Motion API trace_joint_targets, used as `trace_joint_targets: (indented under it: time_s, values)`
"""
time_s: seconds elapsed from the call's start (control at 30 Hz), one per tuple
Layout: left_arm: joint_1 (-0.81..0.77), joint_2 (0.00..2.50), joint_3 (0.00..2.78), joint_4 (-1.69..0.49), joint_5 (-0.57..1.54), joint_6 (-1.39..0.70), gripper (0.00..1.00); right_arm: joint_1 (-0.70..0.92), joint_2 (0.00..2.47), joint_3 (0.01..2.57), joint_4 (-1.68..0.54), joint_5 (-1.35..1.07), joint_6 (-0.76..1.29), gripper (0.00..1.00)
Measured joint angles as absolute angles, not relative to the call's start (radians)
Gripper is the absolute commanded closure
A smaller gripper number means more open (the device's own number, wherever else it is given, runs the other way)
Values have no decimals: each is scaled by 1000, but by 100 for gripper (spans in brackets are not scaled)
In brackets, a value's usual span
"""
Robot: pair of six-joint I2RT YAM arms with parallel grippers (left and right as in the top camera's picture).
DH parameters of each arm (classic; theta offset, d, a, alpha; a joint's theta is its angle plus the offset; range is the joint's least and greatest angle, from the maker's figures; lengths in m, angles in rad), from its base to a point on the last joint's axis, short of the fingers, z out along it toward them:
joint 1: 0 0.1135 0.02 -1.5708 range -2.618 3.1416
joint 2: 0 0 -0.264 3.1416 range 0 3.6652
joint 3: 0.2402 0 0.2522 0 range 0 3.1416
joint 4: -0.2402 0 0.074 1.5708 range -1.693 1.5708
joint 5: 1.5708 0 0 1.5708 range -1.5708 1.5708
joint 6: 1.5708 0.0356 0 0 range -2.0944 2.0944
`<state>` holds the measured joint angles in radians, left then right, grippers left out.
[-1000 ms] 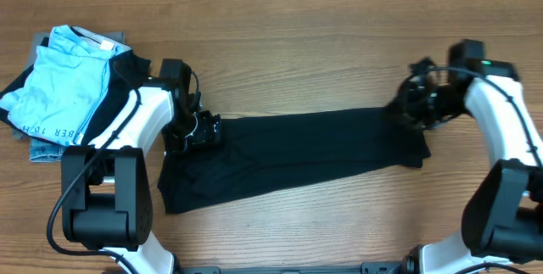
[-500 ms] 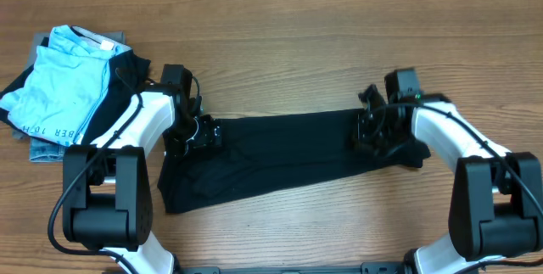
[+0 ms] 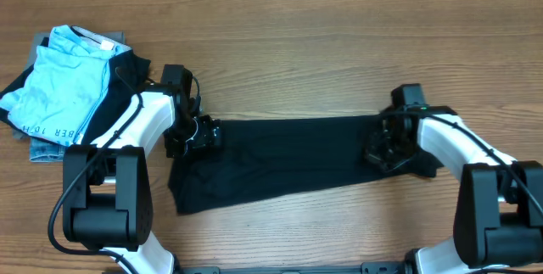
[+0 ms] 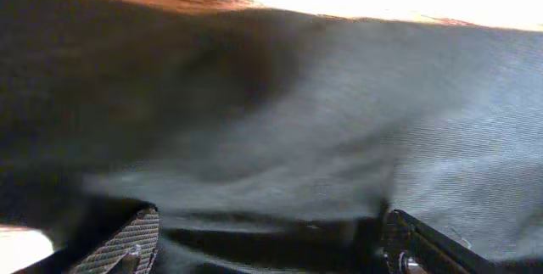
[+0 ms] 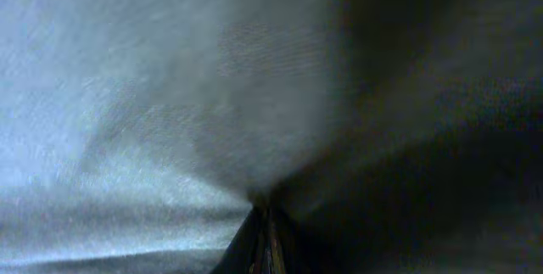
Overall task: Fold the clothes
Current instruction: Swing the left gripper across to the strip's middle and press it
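**A:** Overhead first. Where is the garment?

**B:** The black T-shirt lies as a long band across the middle of the table. It runs from the left tool to the right tool. Its left end is wider and sags toward the near edge, and its right end is bunched under the right tool. A light blue folded garment sits on a pile at the far left, apart from the shirt.

**A:** What about the left wrist view?

**B:** The fingers stand wide apart, low over the cloth, with nothing pinched between them. Dark fabric fills nearly the whole view, with a strip of wood along the top.

**A:** And the right wrist view?

**B:** The jaws are pressed together, and creases in the fabric run straight into the tips. I judge that the right tool is pressing on the shirt's right end without pinching it.

**A:** So how should this step be done well?

**B:** I read it as folding the band end to end. The left tool should close on all the layers at its corner before anything is lifted. The right tool should grip its end and raise it only enough to clear the cloth, then carry it across level so the edges land square. Thin fabric drags and slips, so the move should be slow. The sagging near-left corner could skew the fold.
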<state>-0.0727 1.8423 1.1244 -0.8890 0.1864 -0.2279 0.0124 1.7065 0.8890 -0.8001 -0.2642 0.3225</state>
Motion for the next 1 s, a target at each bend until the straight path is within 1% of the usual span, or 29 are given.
trace_joint_targets:
  time_s: [0.17,0.23,0.27,0.37,0.47,0.67,0.77,0.8,0.83,0.9,1.0]
  values:
    - [-77,1842,1124,-886,182,-228,18,-70,1720,925,-850,-191,329,96]
    - [-78,1842,1124,-880,180,-228,22,-89,1725,934,-847,-168,330,96]
    - [-78,1842,1124,-870,179,-228,27,-91,1726,937,-838,-159,331,96]
    - [-78,1842,1126,-851,171,-228,32,-91,1726,937,-810,-141,332,96]
    - [-78,1847,1184,-926,161,-228,31,-92,1731,958,-813,-118,333,96]
    - [-80,1847,1455,-1094,164,-228,34,-93,1743,1084,-936,-101,332,96]
    - [-94,1846,1523,-1145,176,-226,30,-93,1743,1136,-969,-145,307,96]
    - [-106,1845,1529,-1162,180,-220,28,-93,1743,1144,-971,-162,297,94]
    - [-126,1845,1529,-1183,181,-208,28,-93,1743,1146,-973,-176,289,89]
    - [-179,1845,1526,-1211,183,-174,29,-93,1743,1146,-982,-192,276,83]
    - [-269,1846,1522,-1226,172,-107,28,-93,1743,1146,-966,-207,266,76]
